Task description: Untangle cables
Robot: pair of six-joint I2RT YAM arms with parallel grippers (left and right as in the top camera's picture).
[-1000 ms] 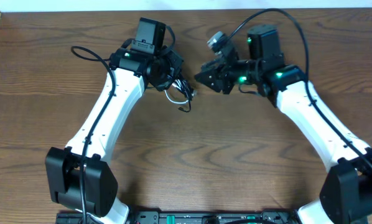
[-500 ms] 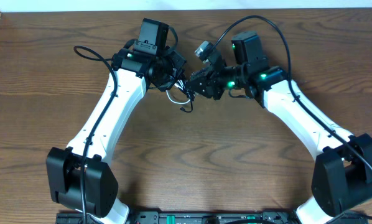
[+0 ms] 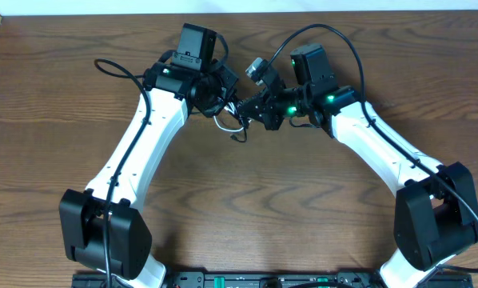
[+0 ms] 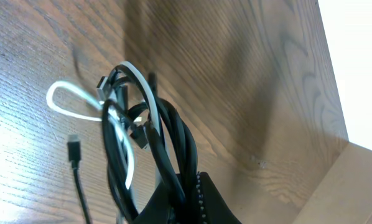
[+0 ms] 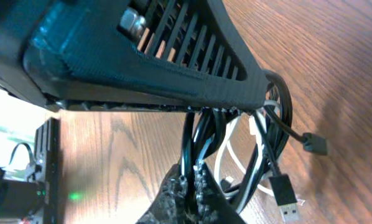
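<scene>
1. The left gripper [image 4: 185, 190] is clamping the looped black cable [image 4: 173, 134], jaws together.
2. The right gripper [image 5: 192, 183] is pinching the same black loops, jaws closed.
3. The white cable [image 4: 66, 93] is winding through those loops over the table [image 3: 247, 208], between both grippers.

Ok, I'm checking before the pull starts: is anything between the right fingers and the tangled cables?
Nothing visible stands between them. The right gripper is shut directly on the cables, pinching the black loops of the bundle. The left gripper holds the same bundle close beside it.
</scene>
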